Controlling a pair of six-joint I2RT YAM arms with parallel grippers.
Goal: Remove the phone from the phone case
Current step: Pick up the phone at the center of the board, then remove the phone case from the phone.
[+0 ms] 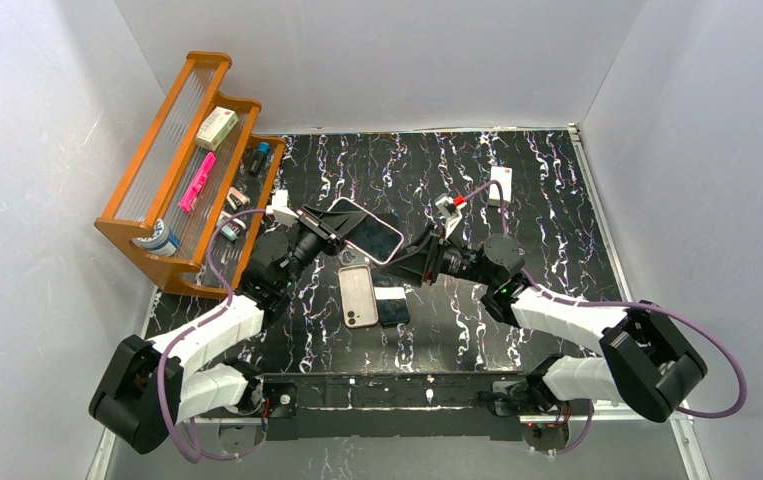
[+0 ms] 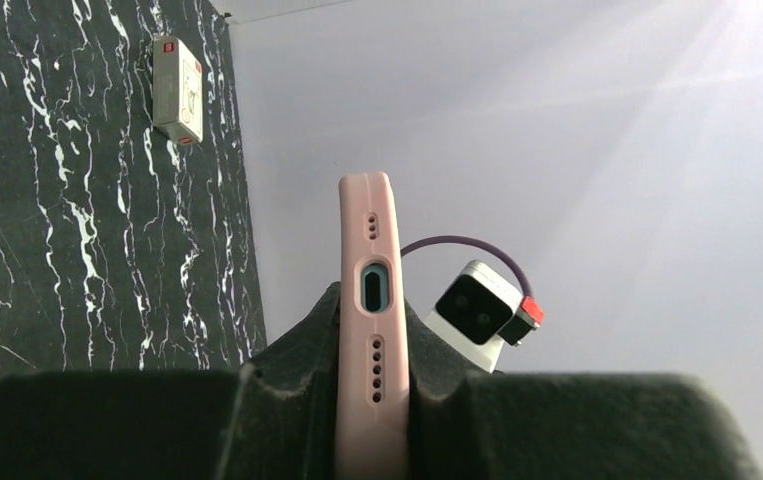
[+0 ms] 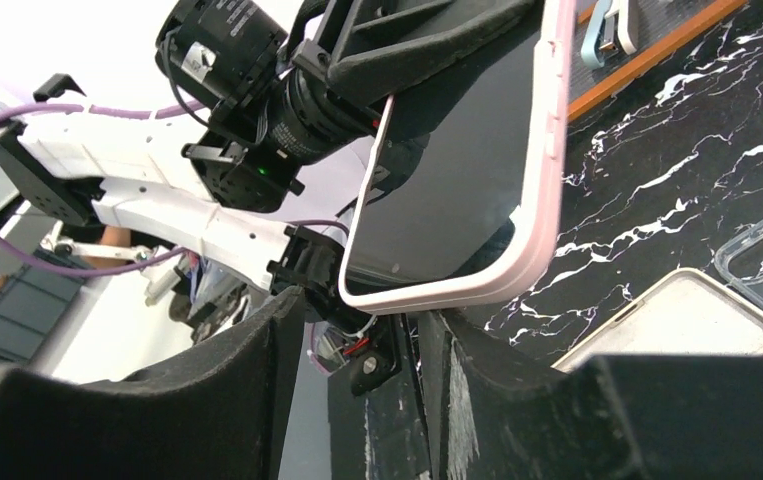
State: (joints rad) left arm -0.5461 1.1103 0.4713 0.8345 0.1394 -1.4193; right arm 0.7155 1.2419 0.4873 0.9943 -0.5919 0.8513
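The phone (image 1: 369,233), in its pink case (image 2: 367,225), is held aloft over the tabletop (image 1: 537,200), clamped at one end in the left jaws. Its long axis runs toward the right jaws, which stand apart at its free end.

The left end effector (image 3: 422,55) clamps the upper end of the pink case (image 3: 545,180), the dark phone (image 3: 447,190) inside, tilted above the table (image 3: 677,170); its lower edge hangs just over the right end effector (image 3: 357,335), fingers (image 3: 157,400) apart
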